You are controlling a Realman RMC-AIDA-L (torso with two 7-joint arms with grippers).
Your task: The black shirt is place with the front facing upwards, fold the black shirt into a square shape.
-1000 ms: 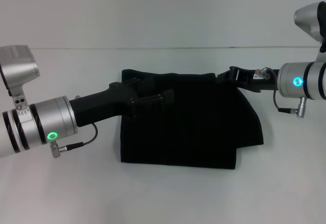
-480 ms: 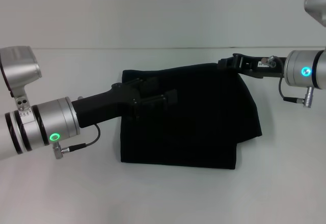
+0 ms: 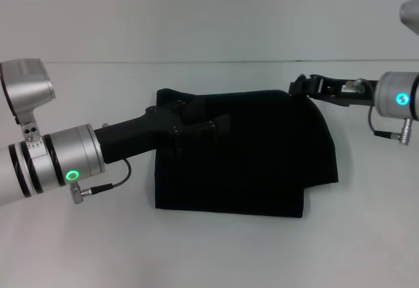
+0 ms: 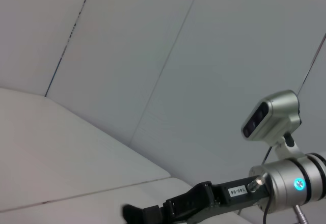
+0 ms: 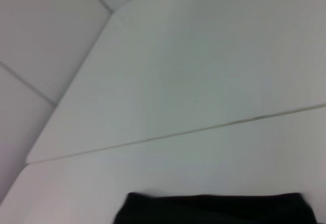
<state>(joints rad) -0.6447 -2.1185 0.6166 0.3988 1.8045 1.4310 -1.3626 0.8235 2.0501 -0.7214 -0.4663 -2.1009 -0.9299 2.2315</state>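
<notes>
white, matte and plain, the bench (image 3: 78, 249) runs back to a pale wall, with a thin seam marking its far edge. the black shirt (image 3: 262, 163) is laid near the middle of the bench, a little toward the far edge, and is already gathered into a compact, roughly rectangular bundle. its near edge is seen as a straight thick fold, its left side is squared, but on the right a rounded flap is left sticking out beyond the lower corner, so the outline is not yet a true square. no lettering is shown on the upper face. the cloth is judged soft and limp, with a dull, light-swallowing surface and gentle bulges where layers are stacked.

the left gripper (image 3: 208, 126) is stretched from the left edge over the far left part of the bundle, well above the cloth; black fingers against black cloth cannot be told apart well enough, so whether it is parted or closed, or has any cloth, cannot be told. the right gripper (image 3: 300, 86) is held at the far right corner of the shirt, its fingertips on the cloth's edge as far as can be seen; its opening cannot be told either.

most of the folding is judged done; what is left appears to be tucking or folding the right-hand flap in and evening the sides.
</notes>
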